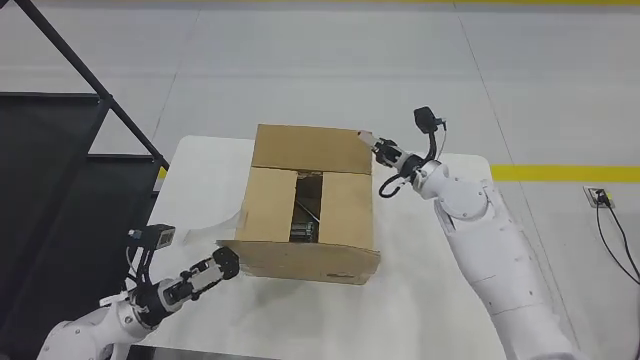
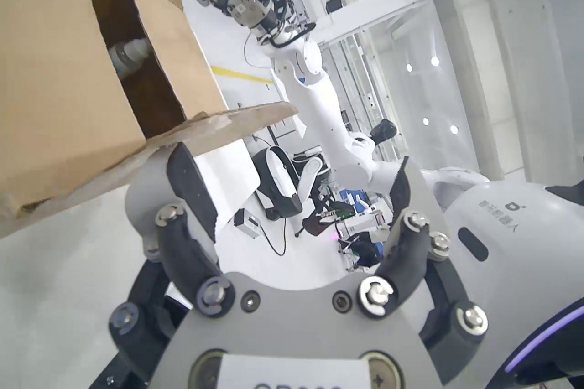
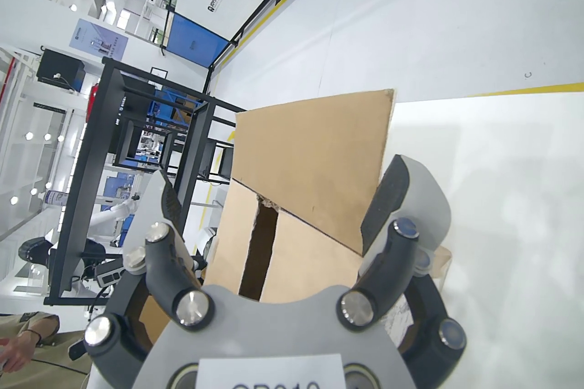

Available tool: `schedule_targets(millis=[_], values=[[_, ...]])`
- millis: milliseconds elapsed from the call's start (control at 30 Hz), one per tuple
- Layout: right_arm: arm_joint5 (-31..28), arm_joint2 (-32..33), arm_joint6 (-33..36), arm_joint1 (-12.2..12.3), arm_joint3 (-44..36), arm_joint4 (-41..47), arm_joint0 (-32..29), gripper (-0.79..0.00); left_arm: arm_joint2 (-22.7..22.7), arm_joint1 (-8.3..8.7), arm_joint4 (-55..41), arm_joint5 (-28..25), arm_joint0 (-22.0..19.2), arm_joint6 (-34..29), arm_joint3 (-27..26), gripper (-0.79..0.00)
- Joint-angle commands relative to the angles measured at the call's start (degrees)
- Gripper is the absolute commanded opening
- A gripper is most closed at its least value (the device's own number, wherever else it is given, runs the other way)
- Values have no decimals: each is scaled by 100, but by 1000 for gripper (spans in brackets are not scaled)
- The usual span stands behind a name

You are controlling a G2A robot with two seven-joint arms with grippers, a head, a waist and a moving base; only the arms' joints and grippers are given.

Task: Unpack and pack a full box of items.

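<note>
A brown cardboard box [image 1: 310, 210] was set mid-way on a white table [image 1: 430, 300], flaps nearly closed. The left gripper [image 1: 228, 260] was held at its near corner and the right gripper [image 1: 372, 142] at its far corner, both with fingers spread apart.

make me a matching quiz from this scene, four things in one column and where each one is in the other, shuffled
Things:
1. left gripper
2. right gripper
3. bottle
4. table

Places:
a. inside the box
b. by the right corner of the far flap
c. under the box
d. by the box's near left corner

Pairs: 1-d, 2-b, 3-a, 4-c
</note>
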Motion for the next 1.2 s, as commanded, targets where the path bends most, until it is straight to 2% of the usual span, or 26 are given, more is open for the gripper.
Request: schedule_targets(millis=[0, 100, 233, 400, 567, 867, 1167], values=[[-91, -128, -171, -56, 452, 21, 232, 0, 86, -14, 112, 86, -39, 258, 12, 0], [-237, -306, -394, -148, 1063, 60, 544, 0, 208, -32, 330, 151, -143, 559, 45, 0], [-440, -488, -352, -278, 1827, 266, 942, 0, 341, -55, 502, 221, -229, 890, 83, 0], [-1004, -551, 212, -408, 2562, 802, 1300, 0, 477, -71, 920, 338, -310, 1213, 95, 0], [-1680, -388, 890, -430, 3073, 1448, 1546, 0, 637, -91, 1302, 497, -391, 1515, 75, 0], [-2342, -63, 2162, -300, 3302, 2218, 1692, 0, 889, -119, 2024, 804, -576, 1943, 70, 0], [-2290, 44, 3208, -101, 2767, 2307, 1547, 0, 1136, -153, 2419, 1080, -793, 2202, 137, 0]])
